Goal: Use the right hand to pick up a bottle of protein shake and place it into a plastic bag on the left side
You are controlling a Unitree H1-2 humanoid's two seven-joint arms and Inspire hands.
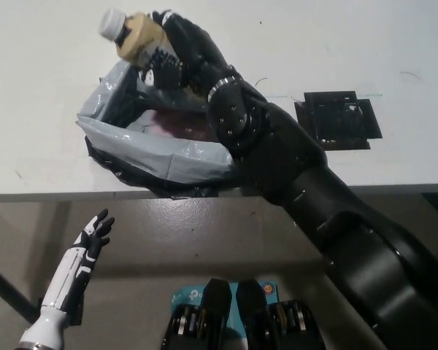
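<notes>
Gripping the tan protein-shake bottle with its white cap (133, 34) in my black right hand (177, 51) over the far rim of the crumpled grey plastic bag (157, 149), I should lower it nearer its centre before releasing, my white left hand (87, 245) resting spread-fingered below the table edge.

Glossy black right arm (306, 189), white left hand (77, 266)

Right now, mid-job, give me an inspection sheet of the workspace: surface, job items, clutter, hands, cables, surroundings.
Surface: white table, bare where visible.
Job items: tan protein shake bottle with white cap held tilted above the far rim of the grey plastic bag; bag mouth open, something reddish inside.
Clutter: flat black square plate right of bag.
Hands: black right robot hand grips bottle; white left robot hand rests below table edge, fingers apart.
Cables: nothing seen.
Surroundings: grey floor.
</notes>
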